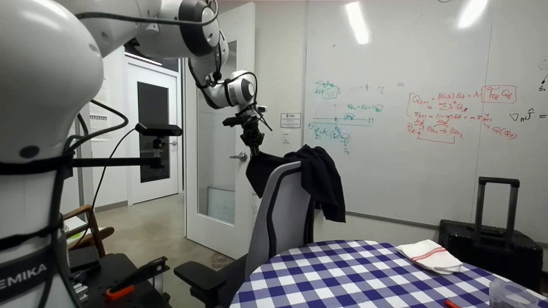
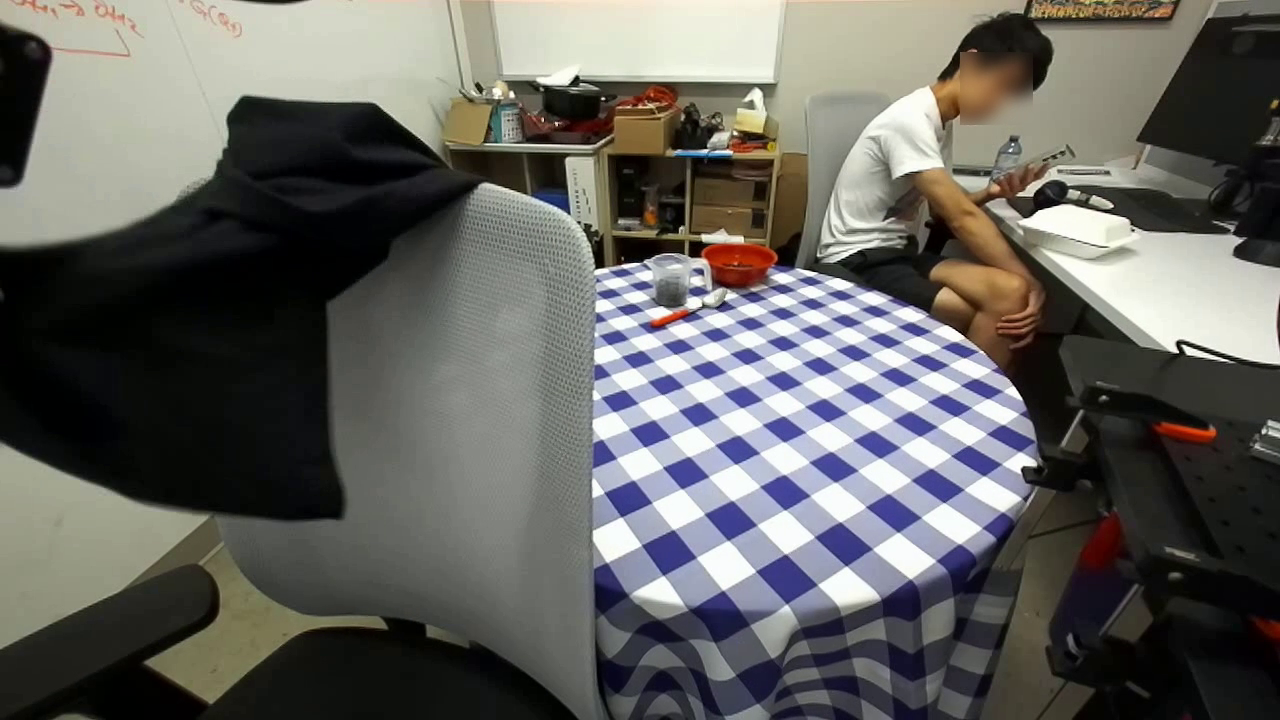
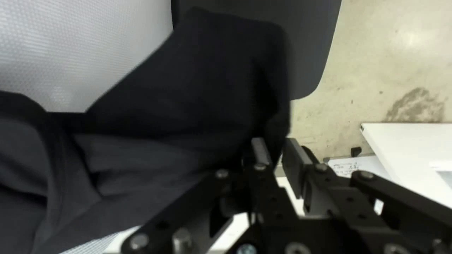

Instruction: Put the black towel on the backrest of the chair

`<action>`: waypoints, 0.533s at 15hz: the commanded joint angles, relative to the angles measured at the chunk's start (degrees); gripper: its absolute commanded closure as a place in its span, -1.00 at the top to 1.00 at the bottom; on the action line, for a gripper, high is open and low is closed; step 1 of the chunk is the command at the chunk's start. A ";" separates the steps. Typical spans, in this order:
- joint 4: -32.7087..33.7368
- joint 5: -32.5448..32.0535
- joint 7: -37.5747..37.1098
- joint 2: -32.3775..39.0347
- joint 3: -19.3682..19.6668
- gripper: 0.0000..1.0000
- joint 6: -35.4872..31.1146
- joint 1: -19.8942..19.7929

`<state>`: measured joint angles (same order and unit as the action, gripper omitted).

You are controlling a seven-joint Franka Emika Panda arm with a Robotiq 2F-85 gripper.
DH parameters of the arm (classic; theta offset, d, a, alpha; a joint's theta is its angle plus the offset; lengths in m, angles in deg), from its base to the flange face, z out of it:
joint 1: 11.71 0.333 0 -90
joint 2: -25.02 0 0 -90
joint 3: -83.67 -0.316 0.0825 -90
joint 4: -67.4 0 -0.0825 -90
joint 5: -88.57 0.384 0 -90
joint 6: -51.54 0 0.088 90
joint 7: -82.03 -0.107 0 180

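noted gripper [image 1: 255,151] opening at near end of black towel [image 1: 319,171], draped over top of chair [image 1: 287,209], mid-frame in an exterior view; liable to slide off frame-left if tugged before full release.

In an exterior view you have one black towel [image 2: 200,350], two grey chairs [image 2: 460,400] and one red bowl [image 2: 738,272].

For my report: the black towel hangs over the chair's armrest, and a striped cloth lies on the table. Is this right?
One place is wrong: the black towel hangs over the chair's backrest, as both exterior views show. The striped cloth does lie on the table.
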<state>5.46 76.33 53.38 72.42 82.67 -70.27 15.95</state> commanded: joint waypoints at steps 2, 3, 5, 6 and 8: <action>7.94 -1.28 9.00 5.03 -0.17 0.18 6.45 1.11; 8.91 -1.28 10.07 5.44 -0.07 0.31 7.20 1.10; 9.77 -1.35 10.83 5.25 0.70 0.61 6.66 0.70; 9.67 -1.44 10.86 4.66 1.26 0.73 5.70 0.27; 7.65 -1.54 12.07 2.29 2.44 0.98 5.10 -1.36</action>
<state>12.48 75.88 63.01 76.12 83.89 -65.78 16.39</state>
